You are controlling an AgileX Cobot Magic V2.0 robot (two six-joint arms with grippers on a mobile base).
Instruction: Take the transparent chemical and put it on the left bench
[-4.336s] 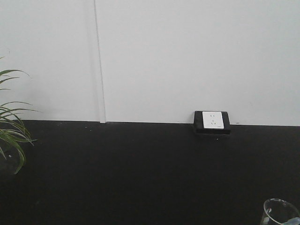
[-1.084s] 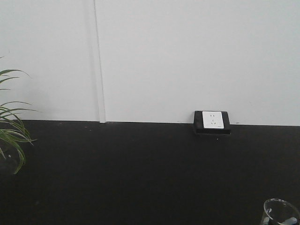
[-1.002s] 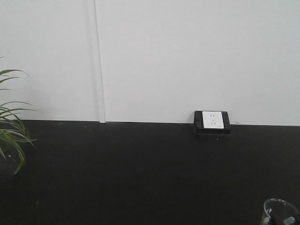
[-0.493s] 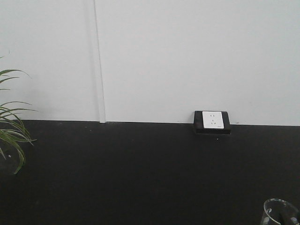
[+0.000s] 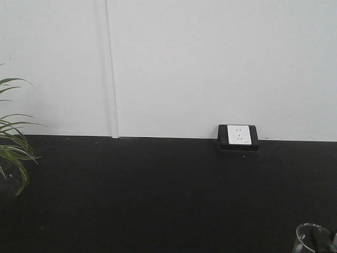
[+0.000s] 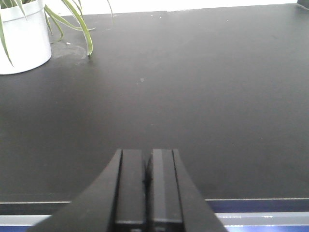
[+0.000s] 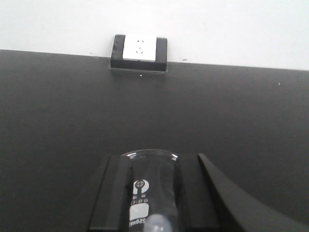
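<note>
Beaker [image 7: 150, 193], not yet held by the open right hand [image 7: 150, 166], still stands on the counter [image 5: 158, 200]: reaching to grasp underway. Left hand [image 6: 146, 181] pressed together, empty.

White wall [image 5: 210, 63], even light, vertical seam [image 5: 111, 68] at 11 o'clock. Matte black worktop [image 5: 158, 200] below. Socket [image 5: 238, 136] at 3 o'clock. Plant [image 5: 13, 153] at 9 o'clock, white pot [image 6: 24, 41].

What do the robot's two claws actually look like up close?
Both are matte black. The left gripper has two flat rectangular fingers on a flared base. The right gripper has the same squared fingers and sloping housing. No cables or markings show on them.
</note>
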